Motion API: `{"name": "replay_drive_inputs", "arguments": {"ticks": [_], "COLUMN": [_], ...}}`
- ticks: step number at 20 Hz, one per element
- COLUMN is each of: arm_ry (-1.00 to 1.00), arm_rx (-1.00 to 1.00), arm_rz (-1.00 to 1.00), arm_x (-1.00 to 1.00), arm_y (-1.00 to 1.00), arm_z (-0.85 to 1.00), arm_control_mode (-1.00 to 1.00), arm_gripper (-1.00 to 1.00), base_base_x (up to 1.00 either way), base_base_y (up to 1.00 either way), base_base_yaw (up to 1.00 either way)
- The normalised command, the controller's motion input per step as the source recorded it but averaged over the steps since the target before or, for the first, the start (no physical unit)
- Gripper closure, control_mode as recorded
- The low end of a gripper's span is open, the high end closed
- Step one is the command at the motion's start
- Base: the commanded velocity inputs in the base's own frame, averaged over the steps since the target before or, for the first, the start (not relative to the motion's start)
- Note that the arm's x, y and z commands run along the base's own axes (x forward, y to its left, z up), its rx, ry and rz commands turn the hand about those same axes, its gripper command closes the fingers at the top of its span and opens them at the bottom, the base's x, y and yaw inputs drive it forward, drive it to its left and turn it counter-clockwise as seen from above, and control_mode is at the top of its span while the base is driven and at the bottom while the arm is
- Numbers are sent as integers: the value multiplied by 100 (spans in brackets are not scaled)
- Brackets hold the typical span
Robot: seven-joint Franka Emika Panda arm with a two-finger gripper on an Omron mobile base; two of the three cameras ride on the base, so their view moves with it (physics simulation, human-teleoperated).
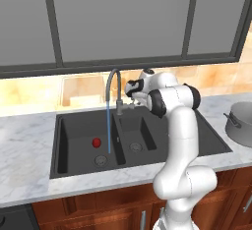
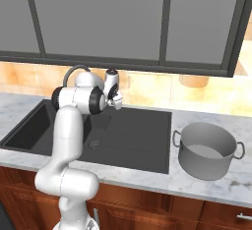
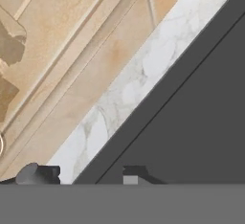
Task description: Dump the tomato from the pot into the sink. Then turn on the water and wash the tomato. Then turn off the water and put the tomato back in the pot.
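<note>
Centrally, the pincer (image 1: 129, 107) stood at the base of the grey faucet (image 1: 114, 84), behind the rib dividing the black sink (image 1: 63, 140); its jaws were drawn together, apparently closed on the faucet's small lever, though the contact itself was too small to confirm. Below and to the pincer's left, the tomato (image 1: 96, 142) lay on the floor of the wide basin, just beside the thin blue stream of water (image 1: 109, 128) falling from the spout, and near the round drain (image 1: 100, 160). The faucet's neck and the stream stood between pincer and tomato. Well apart to the pincer's right, the pot (image 2: 206, 149) sat upright on the marble table (image 2: 231, 185), beyond the sink's flat draining section. Behind the pincer ran the tan tiled wall (image 2: 147, 91) beneath dark-framed cabinets (image 2: 98, 17).
</note>
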Motion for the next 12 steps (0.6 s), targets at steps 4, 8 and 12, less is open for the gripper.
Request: {"name": "replay_drive_inputs", "arguments": {"ticks": [4, 8, 12], "arm_ry": [9, 3, -1], "arm_rx": [8, 8, 9], "arm_rz": [-11, -2, 0], "arm_x": [-1, 0, 0], "arm_y": [-73, -23, -6], "arm_z": [-22, 0, 27], "arm_control_mode": [-100, -100, -100], "arm_gripper": [-100, -100, -100], "base_base_x": [0, 0, 0], "base_base_y": [0, 0, 0], "base_base_yaw": [0, 0, 0]}}
